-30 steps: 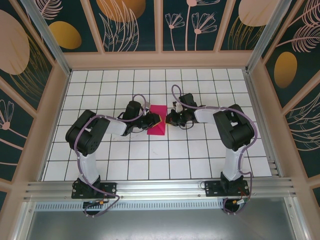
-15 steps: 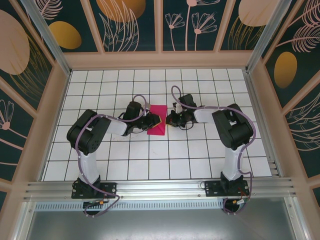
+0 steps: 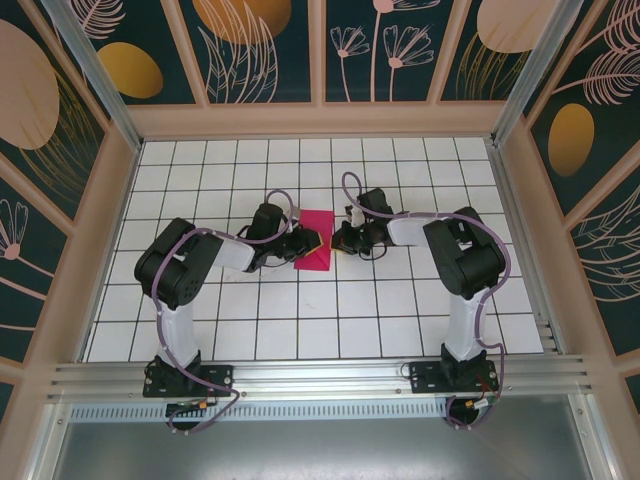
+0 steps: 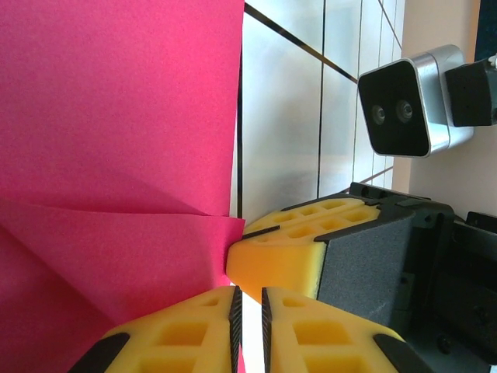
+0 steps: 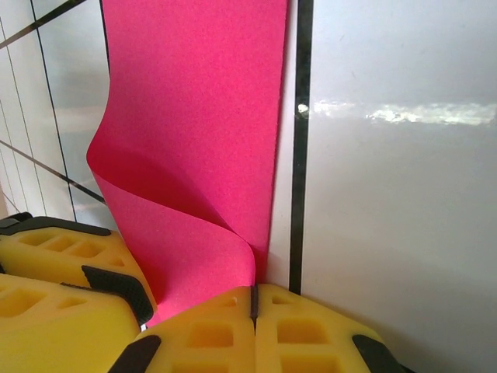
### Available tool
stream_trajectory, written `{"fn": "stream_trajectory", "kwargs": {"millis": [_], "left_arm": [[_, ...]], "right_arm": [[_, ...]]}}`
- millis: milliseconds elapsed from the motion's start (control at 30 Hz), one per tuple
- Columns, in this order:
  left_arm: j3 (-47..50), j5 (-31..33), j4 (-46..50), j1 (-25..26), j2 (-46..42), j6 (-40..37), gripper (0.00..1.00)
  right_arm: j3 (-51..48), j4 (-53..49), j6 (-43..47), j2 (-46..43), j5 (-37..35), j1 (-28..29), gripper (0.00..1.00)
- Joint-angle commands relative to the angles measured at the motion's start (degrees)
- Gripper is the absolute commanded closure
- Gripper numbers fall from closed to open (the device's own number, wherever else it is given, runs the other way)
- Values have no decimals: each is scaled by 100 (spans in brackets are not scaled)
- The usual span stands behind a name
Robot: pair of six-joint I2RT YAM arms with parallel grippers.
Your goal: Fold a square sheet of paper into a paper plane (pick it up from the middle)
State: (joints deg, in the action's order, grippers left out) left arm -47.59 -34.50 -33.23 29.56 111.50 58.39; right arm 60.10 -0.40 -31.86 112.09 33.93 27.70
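The square sheet of paper (image 3: 320, 225), magenta-pink, lies partly folded on the white grid floor between both grippers. My right gripper (image 3: 339, 238) (image 5: 252, 305) is shut at the paper's (image 5: 194, 116) right edge, where a flap curls up off the floor into its jaws. My left gripper (image 3: 311, 241) (image 4: 248, 326) sits low at the same edge of the paper (image 4: 116, 116), jaws a narrow slit apart with white floor showing through. The right gripper's yellow finger (image 4: 287, 249) touches the flap's corner just ahead of my left fingertips. No paper plane shape is formed.
The right wrist camera (image 4: 404, 109) hangs close above the right gripper. Left gripper fingers (image 5: 54, 264) crowd the paper's near side. Raised frame walls (image 3: 120, 170) ring the white tiled floor (image 3: 400, 320).
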Motion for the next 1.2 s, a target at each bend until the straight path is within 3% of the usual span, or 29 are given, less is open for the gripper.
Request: {"fn": "stream_trajectory", "kwargs": {"millis": [0,367,1167], "left_arm": [[-57,-100,-139,10,47,33,81],[22,-98,-254,6,-129,27,81],[-66,79,132,17,104,-42,82]], "right_arm": [[153,43,135,94,8,-37,97],[-25,304,215,-214,87,-36,97],[130,93,233,43,-106,-37,97]]}}
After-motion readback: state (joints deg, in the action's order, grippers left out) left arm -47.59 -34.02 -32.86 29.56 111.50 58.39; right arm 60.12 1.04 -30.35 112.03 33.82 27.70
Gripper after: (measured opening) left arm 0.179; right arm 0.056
